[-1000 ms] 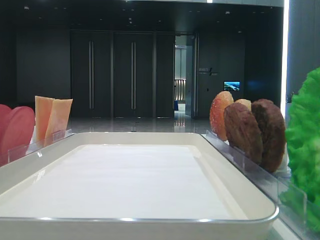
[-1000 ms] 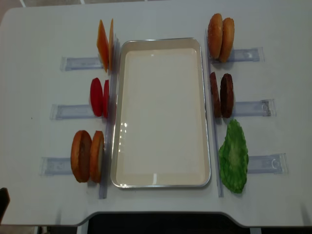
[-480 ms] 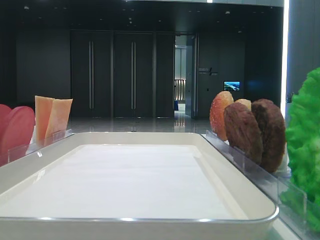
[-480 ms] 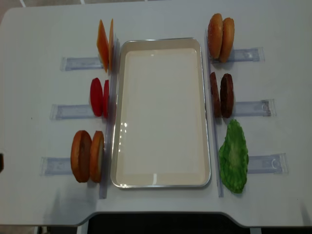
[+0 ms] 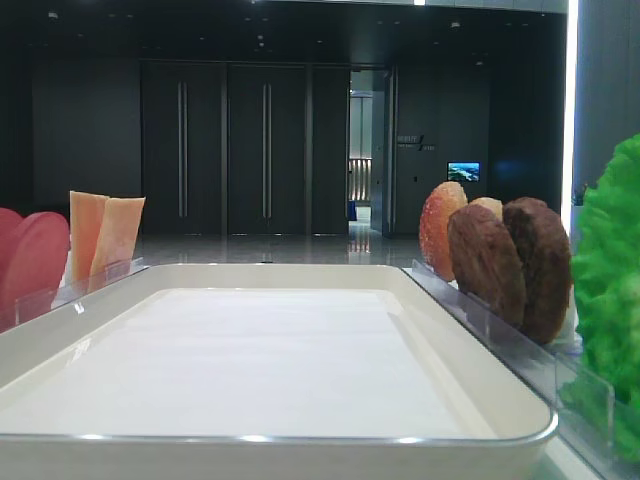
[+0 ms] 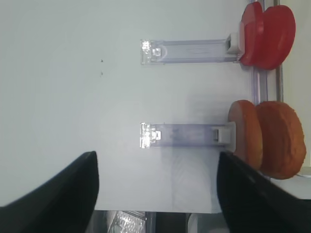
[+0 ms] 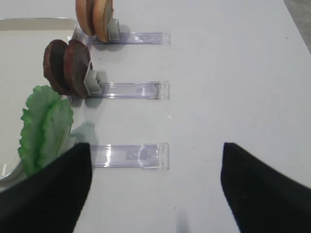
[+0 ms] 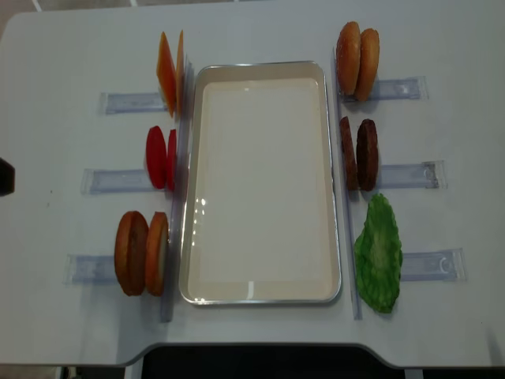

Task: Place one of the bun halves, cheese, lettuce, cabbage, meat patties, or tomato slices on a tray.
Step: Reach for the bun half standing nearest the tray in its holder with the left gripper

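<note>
The white tray (image 8: 260,181) lies empty in the middle of the table. Left of it stand cheese (image 8: 168,73), tomato slices (image 8: 160,158) and two bun halves (image 8: 142,253). On its right are more bun halves (image 8: 357,61), meat patties (image 8: 359,154) and lettuce (image 8: 378,253). Cabbage is out of view. My left gripper (image 6: 155,194) hangs open and empty over the table's left edge, level with the tomato slices. My right gripper (image 7: 153,189) is open and empty over bare table, right of the lettuce (image 7: 43,126).
Each food pair stands on edge in a clear plastic holder (image 8: 406,175) whose rail runs outward from the tray. A dark part of the left arm (image 8: 4,176) shows at the left edge of the top view. White table surrounds the holders.
The dark part of the left arm has slid along the left edge of the top view, from the near corner toward the far side. The food and tray stay put.
</note>
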